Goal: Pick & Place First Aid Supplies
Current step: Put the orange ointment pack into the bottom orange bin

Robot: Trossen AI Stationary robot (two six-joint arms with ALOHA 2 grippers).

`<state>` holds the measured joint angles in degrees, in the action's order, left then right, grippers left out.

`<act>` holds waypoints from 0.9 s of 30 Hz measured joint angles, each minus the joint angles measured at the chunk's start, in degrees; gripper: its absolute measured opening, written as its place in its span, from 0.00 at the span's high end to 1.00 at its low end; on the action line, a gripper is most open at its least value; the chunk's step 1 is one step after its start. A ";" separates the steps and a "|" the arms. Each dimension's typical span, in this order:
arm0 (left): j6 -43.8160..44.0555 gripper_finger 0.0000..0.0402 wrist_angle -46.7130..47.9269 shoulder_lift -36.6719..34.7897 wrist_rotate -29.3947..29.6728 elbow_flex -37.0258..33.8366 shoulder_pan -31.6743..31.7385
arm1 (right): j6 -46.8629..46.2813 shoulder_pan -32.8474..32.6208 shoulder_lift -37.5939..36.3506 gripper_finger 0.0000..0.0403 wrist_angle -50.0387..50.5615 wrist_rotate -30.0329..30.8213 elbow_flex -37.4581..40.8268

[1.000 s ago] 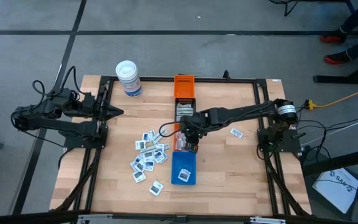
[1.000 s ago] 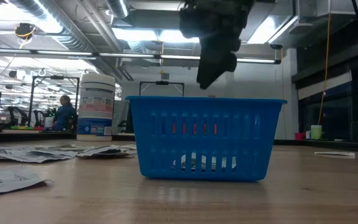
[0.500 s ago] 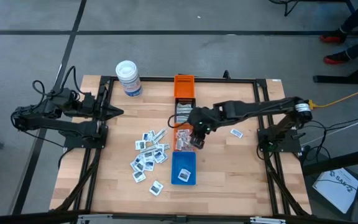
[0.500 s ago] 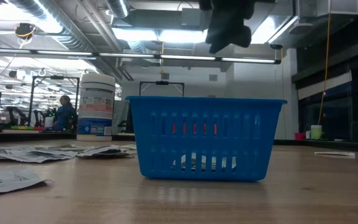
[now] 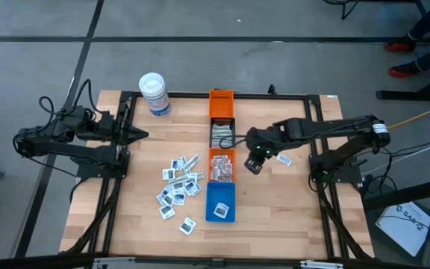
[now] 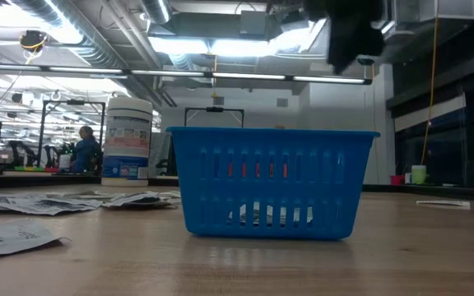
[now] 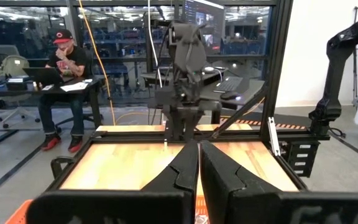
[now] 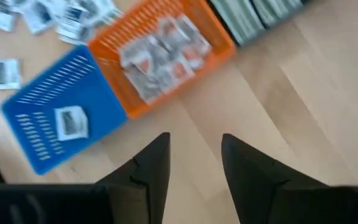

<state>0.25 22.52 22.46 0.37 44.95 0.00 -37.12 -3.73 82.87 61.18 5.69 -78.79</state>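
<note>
You are hovering the right gripper point(image 5: 254, 164) (fingers parted, empty) right of centre, between packets; target the lone white flat packet point(image 5: 283, 159).

Print on the loose packets point(image 5: 178, 187) is too small to be read in the high view. The blue bin point(image 8: 61, 118) is blurred in the right wrist view, and the black bin point(image 8: 260, 15) is cut off by the edge. The blue bin's contents are largely hidden behind its slatted wall in the low view.
</note>
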 joint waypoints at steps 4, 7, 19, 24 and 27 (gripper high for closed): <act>-0.02 0.97 0.00 0.00 0.01 0.00 0.01 | -2.88 0.00 -3.45 0.64 0.44 0.27 6.05; -0.01 0.97 0.00 -0.02 0.01 0.00 0.00 | -2.98 0.00 -5.29 0.64 0.45 0.31 10.85; -0.01 0.97 0.00 -0.01 0.00 0.00 -0.01 | -2.74 0.70 -6.98 0.64 -0.07 0.33 28.91; -0.01 0.97 0.00 -0.02 0.01 0.00 0.00 | -2.75 2.41 -6.98 0.64 -2.53 0.36 34.83; -0.02 0.97 0.00 0.00 -0.01 0.00 0.01 | -2.76 3.56 -6.98 0.64 -5.89 0.35 38.18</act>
<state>0.23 22.52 22.46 0.36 44.95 0.01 -39.88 -0.16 75.90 55.29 6.04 -40.61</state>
